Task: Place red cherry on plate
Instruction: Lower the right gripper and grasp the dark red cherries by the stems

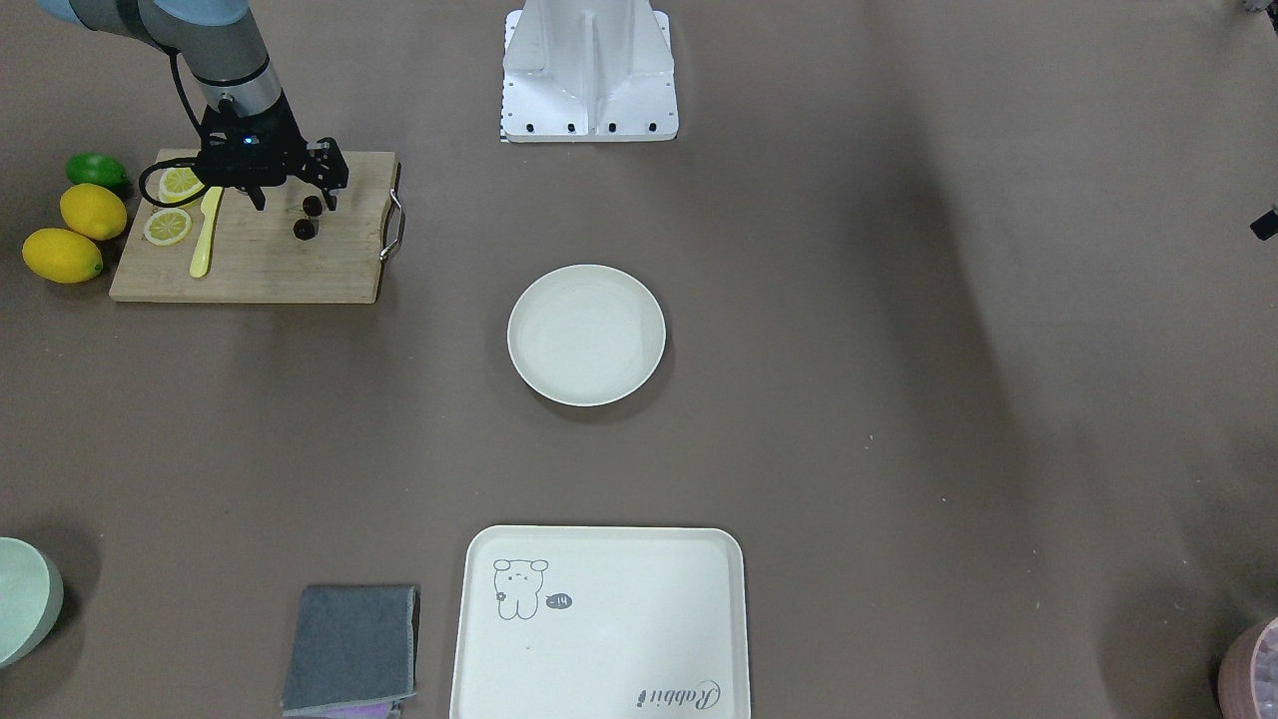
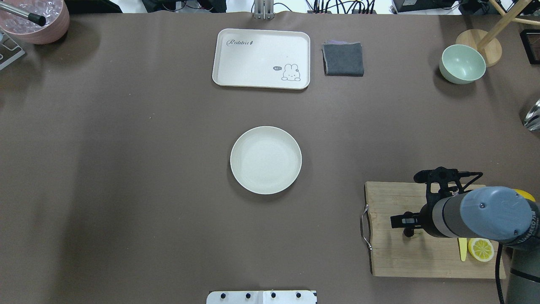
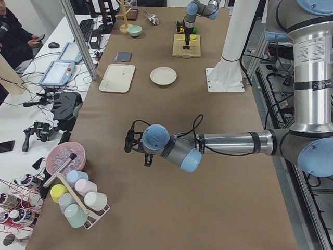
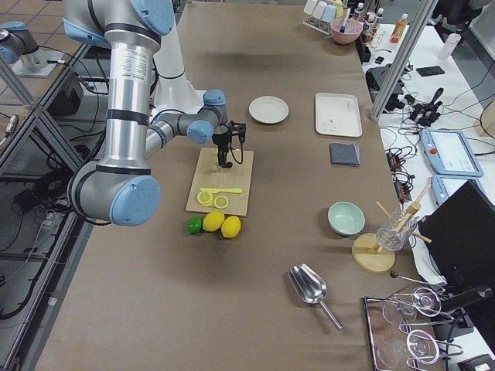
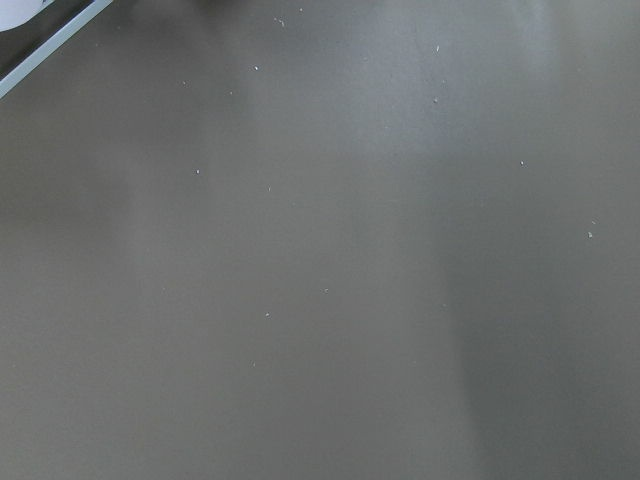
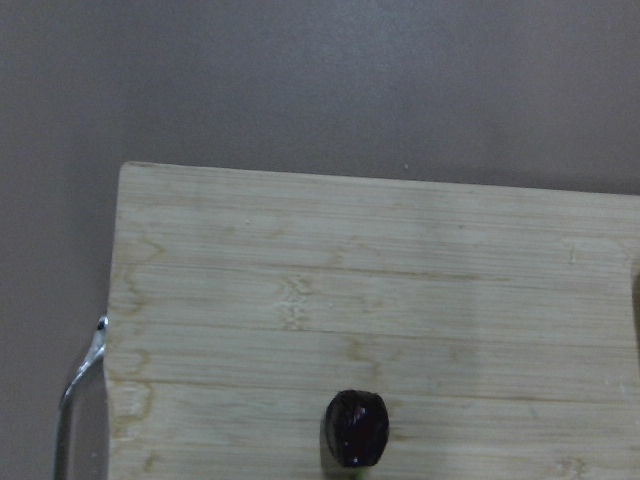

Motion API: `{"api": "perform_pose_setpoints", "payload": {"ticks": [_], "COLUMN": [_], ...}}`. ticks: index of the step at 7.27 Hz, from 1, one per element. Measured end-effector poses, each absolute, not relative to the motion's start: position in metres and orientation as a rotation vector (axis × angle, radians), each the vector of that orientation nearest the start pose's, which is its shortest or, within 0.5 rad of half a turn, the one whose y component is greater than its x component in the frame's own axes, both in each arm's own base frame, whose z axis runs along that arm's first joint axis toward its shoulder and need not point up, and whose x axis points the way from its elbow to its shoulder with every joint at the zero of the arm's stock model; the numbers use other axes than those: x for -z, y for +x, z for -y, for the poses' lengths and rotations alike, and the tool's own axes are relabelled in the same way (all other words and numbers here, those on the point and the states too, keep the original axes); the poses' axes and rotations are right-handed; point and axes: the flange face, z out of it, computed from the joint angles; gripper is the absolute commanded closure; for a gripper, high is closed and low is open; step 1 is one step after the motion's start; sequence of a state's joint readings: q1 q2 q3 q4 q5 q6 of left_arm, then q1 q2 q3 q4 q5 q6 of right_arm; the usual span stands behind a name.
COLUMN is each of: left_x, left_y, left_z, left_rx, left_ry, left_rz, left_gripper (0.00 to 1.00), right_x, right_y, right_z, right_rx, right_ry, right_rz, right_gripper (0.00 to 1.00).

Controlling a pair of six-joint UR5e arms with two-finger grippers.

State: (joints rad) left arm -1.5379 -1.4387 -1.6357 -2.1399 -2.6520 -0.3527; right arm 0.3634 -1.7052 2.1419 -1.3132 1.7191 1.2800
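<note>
The red cherry (image 1: pixel 305 229) is a dark pair on the wooden cutting board (image 1: pixel 270 270). One cherry lies on the wood; the other (image 1: pixel 313 205) sits a little nearer the robot, below the fingers of my right gripper (image 1: pixel 293 200). That gripper points down over the board with its fingers spread, so it looks open. The right wrist view shows a single dark cherry (image 6: pixel 356 428) at its bottom edge and no fingers. The cream plate (image 1: pixel 586 335) stands empty mid-table, well away from the board. My left gripper (image 3: pixel 130 143) hovers over bare cloth at the table's other end; I cannot tell its state.
On the board lie two lemon slices (image 1: pixel 168 226) and a yellow knife (image 1: pixel 205 235). Two lemons (image 1: pixel 93 211) and a lime (image 1: pixel 97 170) sit beside it. A rabbit tray (image 1: pixel 599 624), grey cloth (image 1: pixel 351 647) and green bowl (image 1: pixel 25 599) line the operators' side.
</note>
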Motion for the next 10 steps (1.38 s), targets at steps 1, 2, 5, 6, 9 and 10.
{"api": "perform_pose_setpoints", "payload": {"ticks": [1,2,5,6,9,10], "left_x": [-0.603,-0.603,-0.593,-0.591,-0.59,-0.589], "left_y": [-0.031,-0.031,-0.032,-0.032,-0.032,-0.032], "left_z": [0.445,0.443,0.442,0.442,0.442,0.442], "left_rx": [0.014,0.013,0.005,0.004,0.002,0.002], "left_ry": [0.24,0.241,0.259,0.262,0.265,0.265], "left_rz": [-1.119,-1.118,-1.119,-1.119,-1.118,-1.118], "left_gripper": [0.02,0.02,0.02,0.02,0.02,0.02], "right_x": [-0.432,-0.432,-0.434,-0.434,-0.437,-0.438], "right_y": [-0.372,-0.375,-0.381,-0.382,-0.381,-0.381], "right_z": [0.263,0.259,0.252,0.251,0.25,0.249], "right_rx": [-0.023,-0.028,-0.037,-0.037,-0.036,-0.036], "right_ry": [0.091,0.091,0.1,0.101,0.102,0.102], "right_rz": [0.698,0.7,0.699,0.697,0.69,0.689], "right_gripper": [0.25,0.31,0.5,0.58,1.0,1.0]}}
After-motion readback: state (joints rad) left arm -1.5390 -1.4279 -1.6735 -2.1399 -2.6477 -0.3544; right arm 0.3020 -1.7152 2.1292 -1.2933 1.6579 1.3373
